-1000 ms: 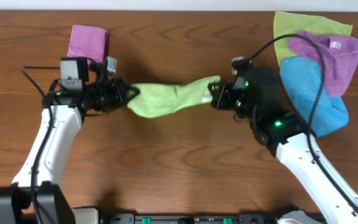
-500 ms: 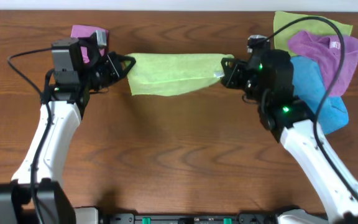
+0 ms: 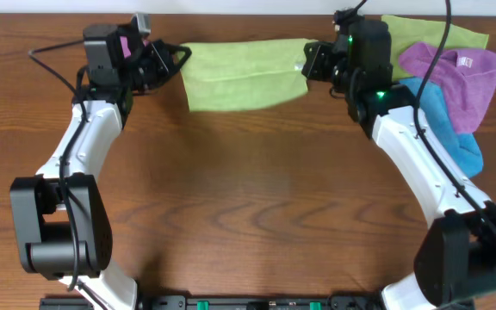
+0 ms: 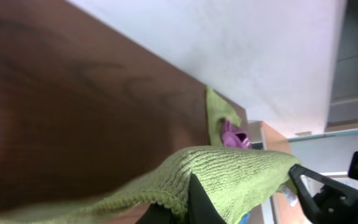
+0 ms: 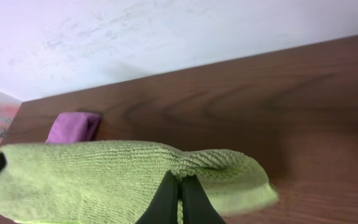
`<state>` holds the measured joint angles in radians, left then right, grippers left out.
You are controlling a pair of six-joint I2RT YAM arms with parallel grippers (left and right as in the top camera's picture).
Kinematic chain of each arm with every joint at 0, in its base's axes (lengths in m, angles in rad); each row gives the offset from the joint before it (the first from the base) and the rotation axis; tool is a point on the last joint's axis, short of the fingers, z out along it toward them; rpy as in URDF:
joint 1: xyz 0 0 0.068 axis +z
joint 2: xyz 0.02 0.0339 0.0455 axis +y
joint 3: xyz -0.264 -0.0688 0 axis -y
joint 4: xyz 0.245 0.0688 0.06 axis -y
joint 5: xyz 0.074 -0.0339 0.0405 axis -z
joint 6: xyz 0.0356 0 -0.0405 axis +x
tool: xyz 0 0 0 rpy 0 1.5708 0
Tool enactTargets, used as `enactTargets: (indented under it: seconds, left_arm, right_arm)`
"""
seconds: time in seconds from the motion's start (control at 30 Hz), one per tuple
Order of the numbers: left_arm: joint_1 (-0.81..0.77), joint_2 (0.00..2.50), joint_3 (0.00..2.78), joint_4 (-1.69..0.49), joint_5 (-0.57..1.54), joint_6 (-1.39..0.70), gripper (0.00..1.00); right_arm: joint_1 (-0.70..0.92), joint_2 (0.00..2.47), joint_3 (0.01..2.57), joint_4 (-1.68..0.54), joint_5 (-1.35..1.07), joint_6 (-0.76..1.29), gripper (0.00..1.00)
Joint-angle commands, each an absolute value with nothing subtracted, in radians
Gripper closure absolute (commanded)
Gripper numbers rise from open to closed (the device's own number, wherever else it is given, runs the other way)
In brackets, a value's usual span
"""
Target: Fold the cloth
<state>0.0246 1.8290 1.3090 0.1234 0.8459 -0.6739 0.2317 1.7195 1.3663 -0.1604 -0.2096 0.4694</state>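
a: where is the cloth [image 3: 241, 75] at this point?
b: strung between the two arms near the far edge of the counter [image 3: 248, 198]. it's a lime-green band, fairly straight along the far side and sagging along the near one. from overhead i can't tell whether it touches the wood.
a: and the tools?
b: the left tool [image 3: 177, 58] pinches the cloth's left end and the right tool [image 3: 306, 62] its right end. in the right wrist view the fingers [image 5: 168, 200] are pressed together, with the fabric bunched into a ridge just above them.
a: what could go wrong from here?
b: the grip, mostly. it's a thick, looped microfibre, soft and springy, and each tool seems to hold only a small bite of the edge. pull the ends further apart and one could slide out, dropping that half in a heap.
a: anything else?
b: the loose edge hangs unevenly, so laid down like this the fold would likely come out skewed or creased. the right arm is also just beside a pile: a duller yellow-green cloth [image 3: 429, 30], a purple cloth [image 3: 455, 67] and a blue cloth [image 3: 442, 129]. a wide swing could drag them. a folded purple cloth [image 3: 132, 43] sits close by the left tool too.
a: and the counter?
b: dark, smooth wood grain. i'd guess the cloth won't slide much on it.
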Motion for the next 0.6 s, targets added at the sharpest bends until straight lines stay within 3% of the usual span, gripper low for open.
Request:
enactTargets:
  seconds: [0.0,0.57]
  left_arm:
    - [0.033,1.829,1.351,0.110,0.889,-0.670,0.94]
    - [0.032,1.829,1.350,-0.667,0.743,-0.175,0.94]
  right_arm:
    - [0.219,1.711,1.407,-0.196,-0.191,0.427,0.99]
    - [0.243,1.711,1.405,-0.713,-0.191,0.357,0.99]
